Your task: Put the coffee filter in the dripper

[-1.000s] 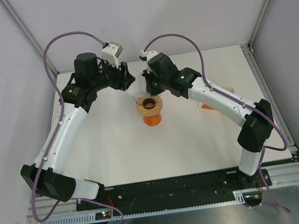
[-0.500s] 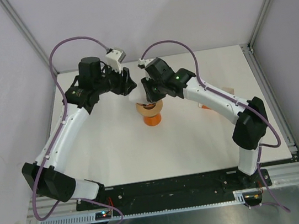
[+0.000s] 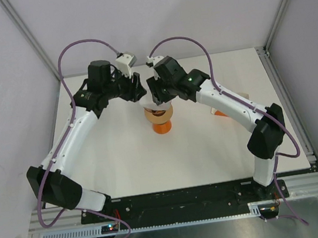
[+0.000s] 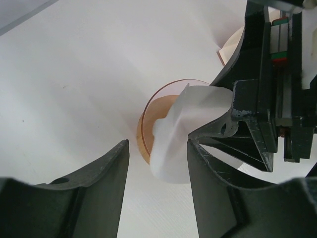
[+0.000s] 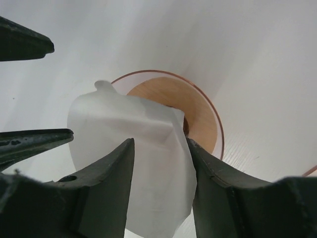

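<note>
Right, both arms meet over the middle of the white counter (image 3: 123, 159). The clear, faintly pink cone-shaped dripper (image 5: 200, 119) stands upright on a small orange cup (image 3: 161, 126). The thin white paper coffee filter (image 5: 129, 119) sits in its mouth, crumpled rather than spread. It covers one side of the opening, and one flap hangs out over the rim. The other side of the opening is bare, and I see orange through it.

My right end effector (image 5: 161, 144) hangs just above the paper with its jaws parted; the filter lies in the gap below them, not pinched. My left end effector (image 4: 157, 148) faces it from the opposite side, jaws also released. The paper is just beside one of its fingers, and bare counter shows between the paper and the other finger. The two end effectors are very near each other — whether they touch, I cannot tell.
</note>
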`<state>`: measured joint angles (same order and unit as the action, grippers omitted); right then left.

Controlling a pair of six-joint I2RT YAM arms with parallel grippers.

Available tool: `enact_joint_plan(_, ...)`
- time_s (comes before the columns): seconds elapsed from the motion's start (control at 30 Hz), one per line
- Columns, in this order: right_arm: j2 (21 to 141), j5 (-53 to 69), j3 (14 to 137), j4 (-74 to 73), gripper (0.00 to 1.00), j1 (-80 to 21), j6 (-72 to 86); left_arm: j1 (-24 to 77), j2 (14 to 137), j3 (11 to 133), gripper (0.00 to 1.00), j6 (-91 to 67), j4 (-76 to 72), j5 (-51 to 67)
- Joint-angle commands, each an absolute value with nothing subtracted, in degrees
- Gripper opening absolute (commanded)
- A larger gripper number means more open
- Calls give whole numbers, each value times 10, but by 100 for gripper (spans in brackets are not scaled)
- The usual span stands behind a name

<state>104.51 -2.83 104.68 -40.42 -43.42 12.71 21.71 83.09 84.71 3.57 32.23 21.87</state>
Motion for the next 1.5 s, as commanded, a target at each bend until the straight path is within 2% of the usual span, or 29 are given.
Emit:
enact_joint_plan(0.0, 1027, -63, 1084, -400, 51, -433, 103, 214, 833, 866, 56, 51, 313, 233)
enact_joint_plan(0.13, 1026, -90, 1106, -413, 53, -433, 84, 210, 833, 870, 58, 51, 313, 236)
enact_joint_plan(0.3, 1014, -103, 1120, -405, 59, -433, 55, 198, 829, 874, 60, 52, 313, 241)
enact_joint_plan(0.43, 1005, -107, 1119, -398, 58, -440, 30, 183, 824, 871, 62, 54, 313, 243)
enact_joint_plan(0.5, 998, -87, 1107, -383, 51, -450, 10, 171, 820, 867, 64, 55, 312, 245)
enact_joint_plan(0.73, 1047, -14, 1121, -428, 11, -439, -9, 111, 810, 846, 68, 48, 313, 273)
enact_joint_plan(0.8, 1065, 2, 1134, -445, 5, -433, -12, 98, 806, 839, 68, 48, 312, 277)
enact_joint_plan(0.9, 1093, 27, 1153, -465, 1, -431, -27, 88, 801, 828, 68, 51, 312, 277)
enact_joint_plan(1.17, 1182, 80, 1252, -593, 0, -426, -52, 79, 792, 800, 68, 62, 310, 279)
enact_joint_plan(1.47, 1211, 70, 1254, -615, 0, -439, -65, 76, 793, 797, 69, 62, 308, 284)
